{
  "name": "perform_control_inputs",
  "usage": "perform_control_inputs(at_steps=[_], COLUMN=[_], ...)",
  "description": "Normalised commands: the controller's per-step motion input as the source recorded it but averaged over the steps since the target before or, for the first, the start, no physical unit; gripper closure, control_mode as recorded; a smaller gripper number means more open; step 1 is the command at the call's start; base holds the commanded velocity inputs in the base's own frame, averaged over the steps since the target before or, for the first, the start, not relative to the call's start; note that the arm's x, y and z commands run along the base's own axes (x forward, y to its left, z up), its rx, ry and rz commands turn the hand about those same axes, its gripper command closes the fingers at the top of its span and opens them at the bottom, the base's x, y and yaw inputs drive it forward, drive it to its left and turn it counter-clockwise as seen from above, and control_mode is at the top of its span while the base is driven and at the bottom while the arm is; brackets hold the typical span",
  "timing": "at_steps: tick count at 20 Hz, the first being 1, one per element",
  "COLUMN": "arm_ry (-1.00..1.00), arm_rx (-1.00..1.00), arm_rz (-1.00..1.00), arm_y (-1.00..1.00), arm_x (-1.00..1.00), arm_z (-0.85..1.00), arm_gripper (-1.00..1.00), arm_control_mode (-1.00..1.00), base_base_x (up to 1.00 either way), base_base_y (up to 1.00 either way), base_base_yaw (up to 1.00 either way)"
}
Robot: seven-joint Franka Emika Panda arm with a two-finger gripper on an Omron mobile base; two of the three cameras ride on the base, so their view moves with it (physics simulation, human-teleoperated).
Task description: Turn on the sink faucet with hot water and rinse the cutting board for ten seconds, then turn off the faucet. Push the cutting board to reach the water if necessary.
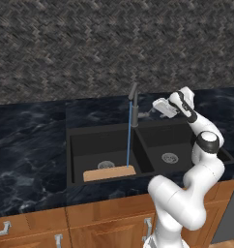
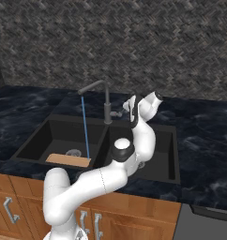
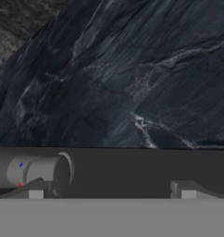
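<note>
The arm [image 1: 186, 193] is built of smooth, rounded, glossy white segments joined by dark grey to black rings. A black band wraps the wrist, and the claw [image 1: 155, 107] has small grey fingertips [image 3: 188, 190].

A dark marbled stone counter [image 1: 27, 140] with pale veins runs along the wall, and the same veined surface [image 3: 132, 83] shows close up in the hand view. Behind it rises a backsplash [image 1: 90, 43] of small grey-brown tiles laid in a herringbone pattern. Below the counter's front edge sit warm wooden cabinet doors [image 2: 134, 220] with curved silver handles [image 2: 11, 209].
</note>
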Motion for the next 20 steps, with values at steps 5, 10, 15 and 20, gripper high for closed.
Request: perform_control_inputs(at_steps=[5,10,15,20], arm_ry=[0.01,0.00,0.00,0.00], arm_rx=[0.00,0.00,0.00,0.00], arm_rz=[0.00,0.00,0.00,0.00], arm_y=[0.00,0.00,0.00,0.11], arm_x=[-0.02,-0.04,-0.02,0.00], arm_z=[-0.23,-0.23,-0.25,-0.27], arm_gripper=[-1.00,-1.00,-1.00,-1.00], arm_control_mode=[-1.00,-1.00,-1.00,-1.00], base_base_x=[0.00,0.00,0.00,0.00], base_base_y=[0.00,0.00,0.00,0.00], base_base_yaw=[0.00,0.00,0.00,0.00])
